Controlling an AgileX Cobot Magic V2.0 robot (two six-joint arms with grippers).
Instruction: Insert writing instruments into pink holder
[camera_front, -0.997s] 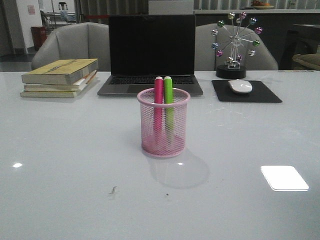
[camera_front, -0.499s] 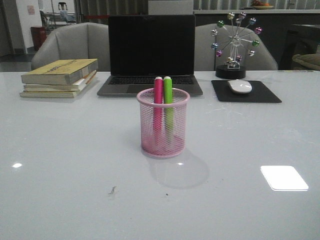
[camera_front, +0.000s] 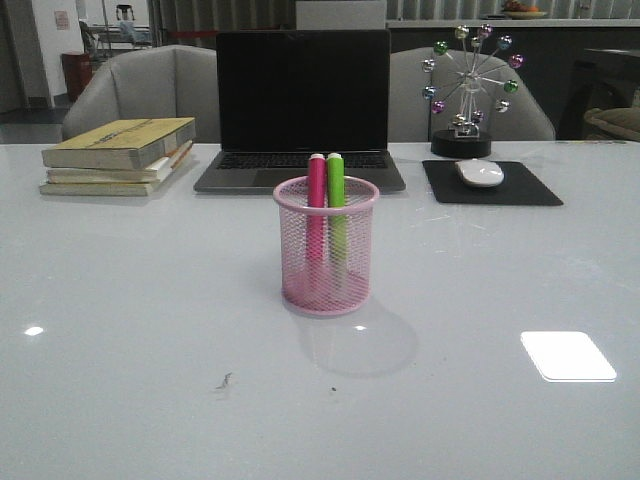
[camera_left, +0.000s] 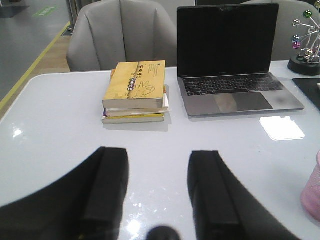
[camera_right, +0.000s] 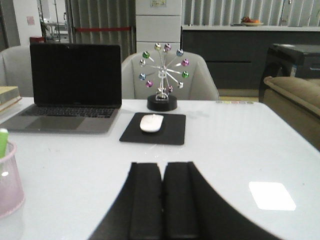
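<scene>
The pink wire-mesh holder (camera_front: 327, 246) stands upright at the middle of the table. Inside it the bright pink marker (camera_front: 317, 185) and the lime green marker (camera_front: 336, 185) stand side by side, caps poking above the rim. No arm shows in the front view. In the left wrist view my left gripper (camera_left: 158, 156) is open over bare table with nothing between its fingers; the holder's side (camera_left: 312, 189) shows at the frame edge. In the right wrist view my right gripper (camera_right: 162, 167) is shut and empty; the holder (camera_right: 9, 182) and the green marker's tip (camera_right: 3, 140) appear at the edge.
A black laptop (camera_front: 302, 110) sits open behind the holder. A stack of yellow books (camera_front: 120, 155) lies at the back left. A white mouse (camera_front: 481, 172) rests on a black pad (camera_front: 490, 184) at the back right, with a ferris-wheel ornament (camera_front: 466, 92) behind it.
</scene>
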